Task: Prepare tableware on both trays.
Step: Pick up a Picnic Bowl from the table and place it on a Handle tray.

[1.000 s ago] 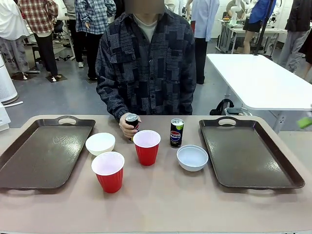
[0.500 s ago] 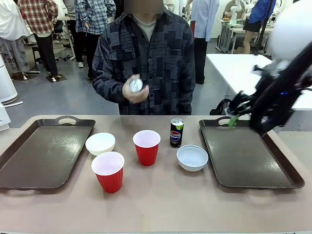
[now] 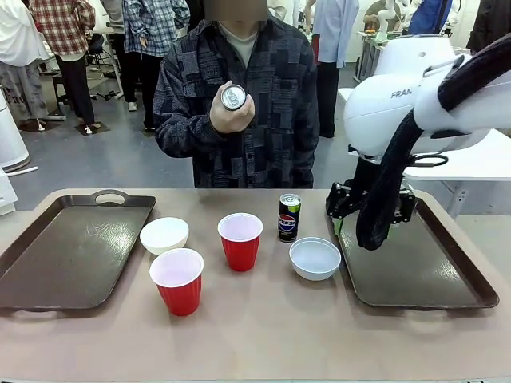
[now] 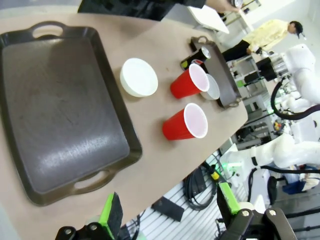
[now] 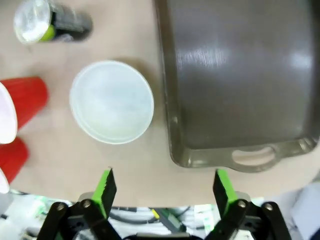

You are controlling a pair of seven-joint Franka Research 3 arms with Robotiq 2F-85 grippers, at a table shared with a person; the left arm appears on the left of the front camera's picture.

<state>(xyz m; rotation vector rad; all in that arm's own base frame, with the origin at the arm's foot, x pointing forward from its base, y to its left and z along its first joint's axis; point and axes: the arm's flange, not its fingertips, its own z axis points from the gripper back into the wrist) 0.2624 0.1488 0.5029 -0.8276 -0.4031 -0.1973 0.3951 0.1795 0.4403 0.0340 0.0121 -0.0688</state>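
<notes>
Currently right gripper is hovering wide open by the left rim of right tray, bowl just beyond; left gripper is also gaping wide, clear of left tray.

Front view faces the person across the table. Left wrist view looks down aslant from high, left tray at frame left. Right wrist view looks straight down, close, on a bowl and right tray; all share both.
</notes>
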